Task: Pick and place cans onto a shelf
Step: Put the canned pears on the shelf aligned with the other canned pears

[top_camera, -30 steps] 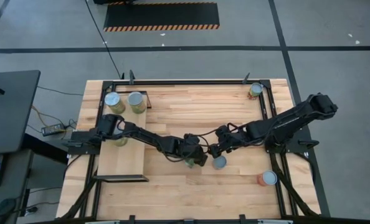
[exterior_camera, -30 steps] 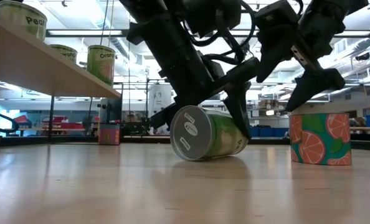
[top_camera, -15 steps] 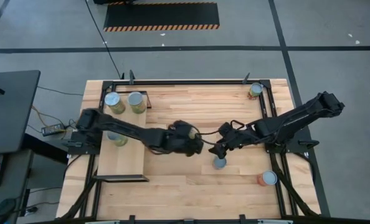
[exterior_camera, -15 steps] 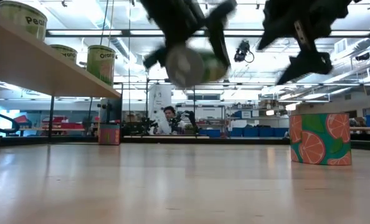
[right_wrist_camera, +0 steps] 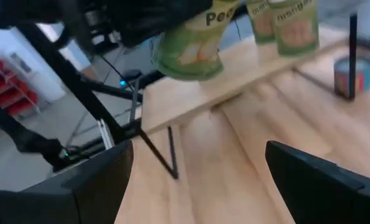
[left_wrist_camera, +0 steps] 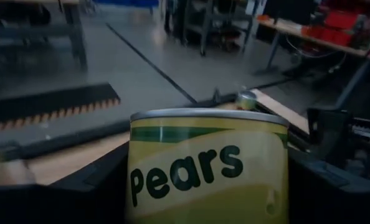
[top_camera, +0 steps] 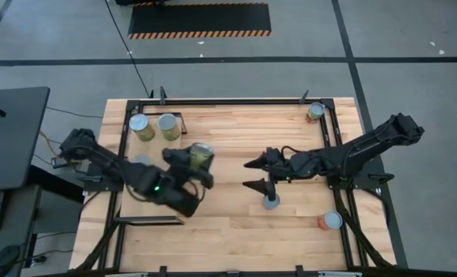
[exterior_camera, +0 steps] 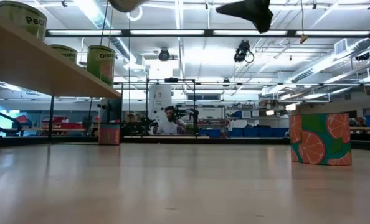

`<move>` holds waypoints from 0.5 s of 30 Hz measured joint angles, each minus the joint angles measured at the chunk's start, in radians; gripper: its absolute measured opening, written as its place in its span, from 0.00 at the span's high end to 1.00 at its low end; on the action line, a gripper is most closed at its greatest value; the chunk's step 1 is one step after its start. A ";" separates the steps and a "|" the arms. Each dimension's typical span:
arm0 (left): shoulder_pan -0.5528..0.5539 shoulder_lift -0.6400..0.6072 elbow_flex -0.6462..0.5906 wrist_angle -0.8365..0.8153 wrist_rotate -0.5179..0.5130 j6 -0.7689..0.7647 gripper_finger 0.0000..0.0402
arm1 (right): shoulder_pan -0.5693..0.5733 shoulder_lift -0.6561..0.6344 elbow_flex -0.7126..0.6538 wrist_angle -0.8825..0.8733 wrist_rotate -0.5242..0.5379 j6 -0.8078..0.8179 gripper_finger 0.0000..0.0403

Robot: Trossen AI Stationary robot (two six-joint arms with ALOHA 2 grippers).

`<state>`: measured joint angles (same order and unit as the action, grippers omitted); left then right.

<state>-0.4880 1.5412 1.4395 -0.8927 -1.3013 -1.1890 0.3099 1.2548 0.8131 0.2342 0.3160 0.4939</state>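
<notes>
My left gripper (top_camera: 200, 159) is shut on a yellow-green "Pears" can (left_wrist_camera: 207, 165), high above the table beside the shelf's right edge; the can also shows in the high view (top_camera: 202, 152). The shelf (top_camera: 155, 201) is a pale raised board at the table's left, with three cans on it (top_camera: 140, 125) (top_camera: 167, 123) (top_camera: 140, 161). My right gripper (top_camera: 251, 174) is open and empty above mid-table, just left of a teal can with orange slices (exterior_camera: 320, 138) that stands on its base on the table (top_camera: 271, 201). My left gripper pinches the Pears can by its side wall (left_wrist_camera: 138, 186) between its two fingers, one on each side of the label. The fingers come about level from the table's near-left side. The can is lifted clear of table and shelf, about upright with its silver top (top_camera: 203, 148) up.
One can (top_camera: 315, 111) stands at the table's far right corner and an orange-red one (top_camera: 332, 221) near the right front. Black frame rails (top_camera: 336, 138) run along the table's edges. A person sits in the room beyond (exterior_camera: 169, 118).
My left gripper has lifted the Pears can off the table, where it lay tilted at mid-table, and carried it up and toward the table's left edge, to the shelf; the can has turned about upright. My right gripper has risen away from the teal can.
</notes>
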 joint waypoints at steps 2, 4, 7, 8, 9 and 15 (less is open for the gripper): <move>-0.033 -0.004 0.002 -0.094 -0.059 -0.088 0.24 | 0.002 0.020 -0.002 0.090 -0.002 -0.058 0.07; -0.065 -0.004 0.000 -0.226 -0.092 -0.188 0.24 | 0.006 0.029 -0.002 0.132 -0.002 -0.105 0.07; -0.106 -0.004 -0.011 -0.421 -0.133 -0.386 0.24 | 0.012 0.049 -0.002 0.208 -0.002 -0.152 0.07; -0.119 -0.005 -0.023 -0.464 -0.146 -0.442 0.24 | 0.015 0.055 -0.002 0.225 -0.003 -0.155 0.07; -0.130 -0.005 -0.037 -0.503 -0.153 -0.489 0.24 | 0.016 0.061 -0.002 0.245 -0.003 -0.154 0.07; -0.174 -0.004 -0.146 -0.582 -0.165 -0.660 0.24 | 0.019 0.071 -0.002 0.270 0.014 -0.088 0.07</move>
<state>-0.6625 1.5375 1.2936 -1.4750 -1.4663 -1.8493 0.3290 1.3258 0.8116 0.5045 0.3299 0.4059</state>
